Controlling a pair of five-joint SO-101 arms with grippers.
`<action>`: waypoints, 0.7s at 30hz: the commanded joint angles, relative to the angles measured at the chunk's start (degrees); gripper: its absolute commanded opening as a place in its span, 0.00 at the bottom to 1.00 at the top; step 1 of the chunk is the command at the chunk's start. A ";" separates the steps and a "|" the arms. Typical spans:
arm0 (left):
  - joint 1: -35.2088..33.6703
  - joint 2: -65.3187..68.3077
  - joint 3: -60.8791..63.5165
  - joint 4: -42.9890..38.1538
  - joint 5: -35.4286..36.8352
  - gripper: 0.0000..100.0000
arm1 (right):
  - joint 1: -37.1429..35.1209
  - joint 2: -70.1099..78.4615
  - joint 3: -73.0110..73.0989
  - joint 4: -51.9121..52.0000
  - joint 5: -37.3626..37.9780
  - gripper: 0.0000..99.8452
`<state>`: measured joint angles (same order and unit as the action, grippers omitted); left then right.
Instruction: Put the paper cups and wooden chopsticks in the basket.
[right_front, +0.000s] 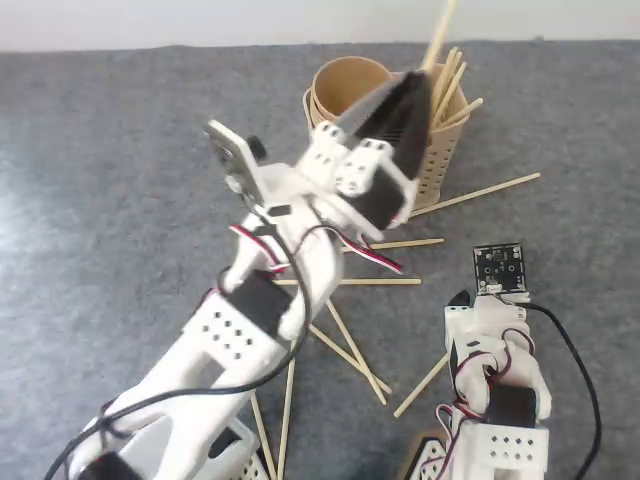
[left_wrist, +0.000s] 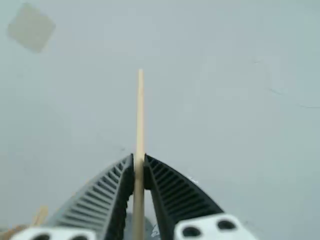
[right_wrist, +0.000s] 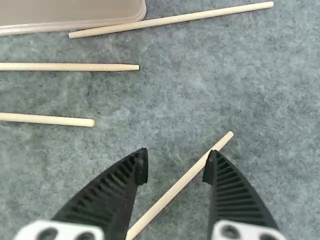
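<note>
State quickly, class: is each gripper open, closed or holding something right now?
Left gripper: closed on a wooden chopstick.
Right gripper: open, astride a loose chopstick, not gripping it.

Basket (right_front: 442, 168) front hidden behind left arm (right_front: 285, 190); held chopstick (right_front: 443, 28) cut by top edge.

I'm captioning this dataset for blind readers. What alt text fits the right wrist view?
The right gripper hangs open just above grey carpet, straddling one wooden chopstick. Three more chopsticks lie beyond it, near the pale edge of the basket.
</note>
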<state>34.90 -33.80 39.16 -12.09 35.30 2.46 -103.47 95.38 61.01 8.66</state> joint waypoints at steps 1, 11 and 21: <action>-2.02 3.78 -2.68 -4.75 3.16 0.01 | 0.31 -0.48 1.05 -0.31 0.70 0.19; 0.18 9.49 2.59 -10.90 4.92 0.01 | 0.13 -0.48 1.05 -0.31 0.70 0.19; 5.27 -9.41 22.81 -13.36 -6.15 0.01 | 6.46 -0.48 -5.36 0.13 0.79 0.04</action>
<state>39.82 -35.82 60.70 -24.92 30.02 5.10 -103.47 95.30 61.01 8.66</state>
